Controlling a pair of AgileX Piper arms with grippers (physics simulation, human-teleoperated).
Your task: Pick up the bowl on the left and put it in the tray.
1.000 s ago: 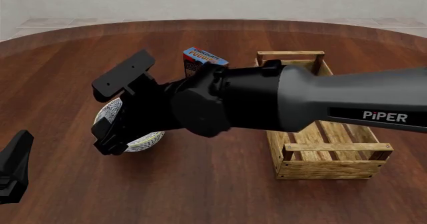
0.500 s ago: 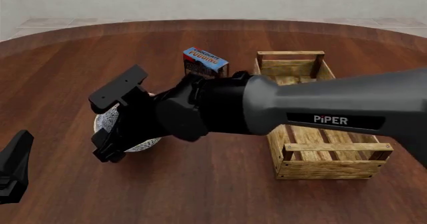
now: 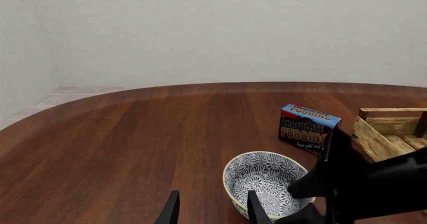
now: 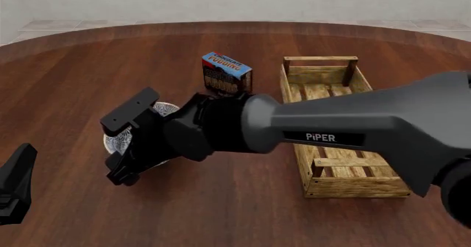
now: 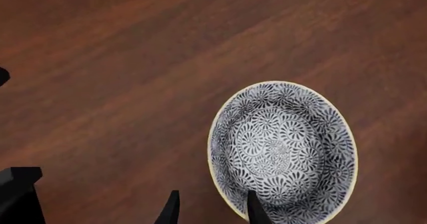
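Left of tray [image 4: 346,148], bowl [image 5: 283,151] sits upright on table [image 4: 220,214], pudding box [image 4: 226,73] just behind it. Right gripper [image 5: 210,209] poised over bowl's near rim, jaws spread, one finger inside rim, other outside. Left gripper [image 3: 210,211] near bowl, jaws spread, holding nothing.

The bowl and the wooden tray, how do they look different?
The bowl is round with a blue-and-white flower pattern; the tray is a long, plain light-wood rectangle. The bowl's inside is smooth and curved; the tray's bottom is flat slats, with a handle bar at each end. Both are open-topped and empty.
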